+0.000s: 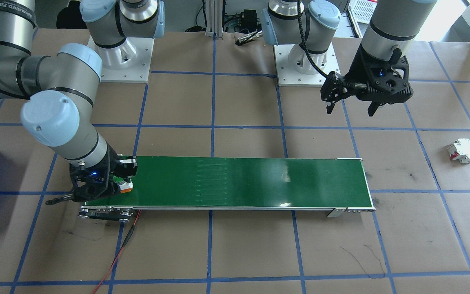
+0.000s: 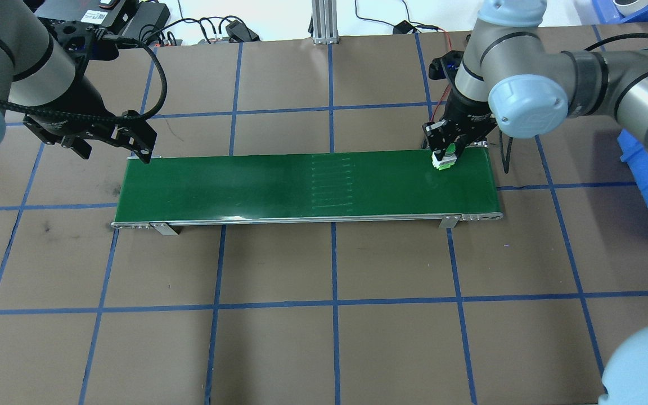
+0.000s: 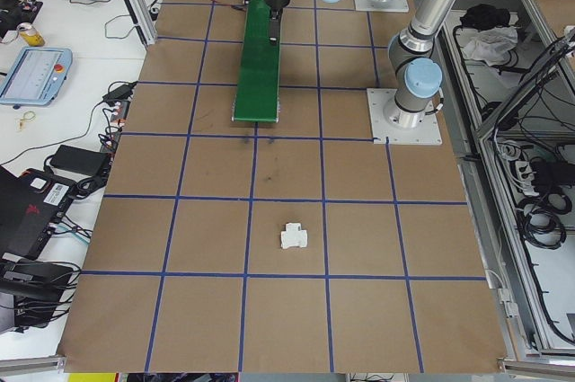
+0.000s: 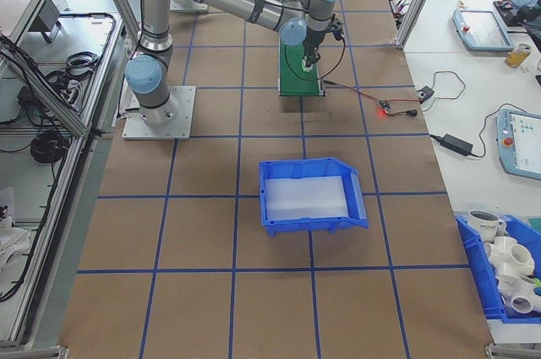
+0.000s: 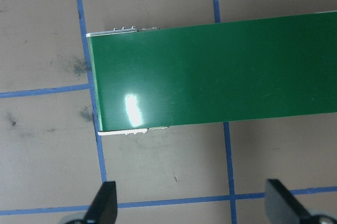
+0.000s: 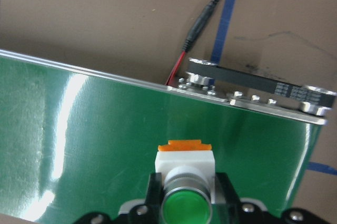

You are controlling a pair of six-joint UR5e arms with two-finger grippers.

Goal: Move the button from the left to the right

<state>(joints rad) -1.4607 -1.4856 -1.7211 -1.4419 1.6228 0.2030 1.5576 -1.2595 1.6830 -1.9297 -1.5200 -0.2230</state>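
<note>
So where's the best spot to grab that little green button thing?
Probably the white squarish body of the button, from above, one finger on each flat side. The round green cap is slippery-shaped; the flat sides give better hold. The right gripper already holds it that way above the green belt.

button (image 6: 186, 192) green cap, white body, orange base | belt (image 2: 301, 185) green

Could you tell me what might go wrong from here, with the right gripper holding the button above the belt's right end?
The right gripper has its fingers either side of the button, but the contact is hidden in the wrist view; a shallow grip could let it slip or tip. The button is held above the green conveyor belt end, so if the belt runs, it might roll off the edge. The red cable by the belt pulley could snag a low-moving arm.
</note>
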